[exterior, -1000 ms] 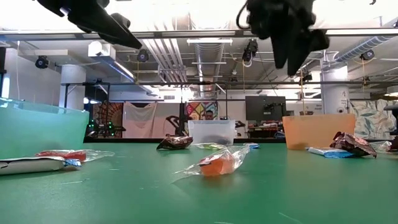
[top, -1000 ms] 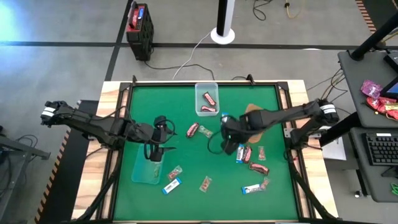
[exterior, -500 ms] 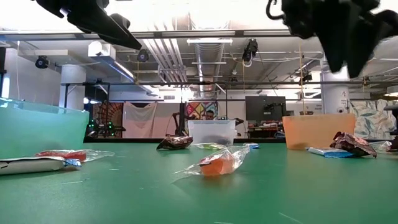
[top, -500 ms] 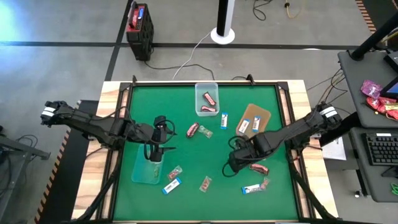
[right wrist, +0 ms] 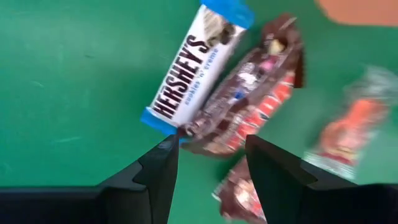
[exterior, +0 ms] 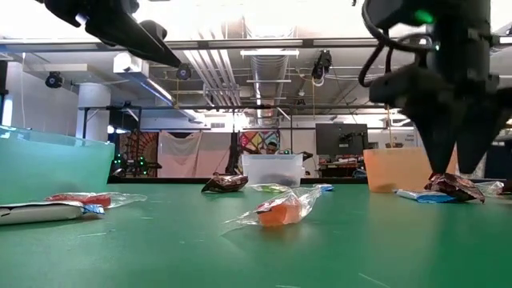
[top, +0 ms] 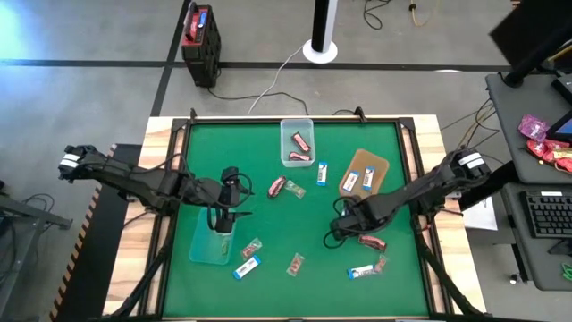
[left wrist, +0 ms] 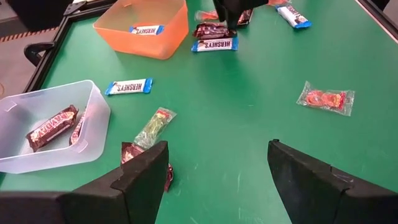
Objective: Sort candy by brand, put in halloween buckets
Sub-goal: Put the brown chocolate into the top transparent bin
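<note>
Hovering my right gripper (right wrist: pixel 208 165), jaws parted and empty, over the dark red crinkly-wrapped candy bar (right wrist: pixel 249 106) touching a blue-and-white one (right wrist: pixel 193 68) near the brown tray (top: pixel 365 172): light, slippery, best pinched mid-body.

The right hand (top: pixel 347 217) hangs low over a cluster of candy (right wrist: pixel 236 106) on the table (top: pixel 268 170), with the rounded tray (top: pixel 364 172) just beyond it holding two bars. The left hand (top: pixel 222 217) hovers above the tinted tub (top: pixel 212 243); loose pieces (top: pixel 247 257) lie beside it, the clear tub (top: pixel 297 142) farther off.
</note>
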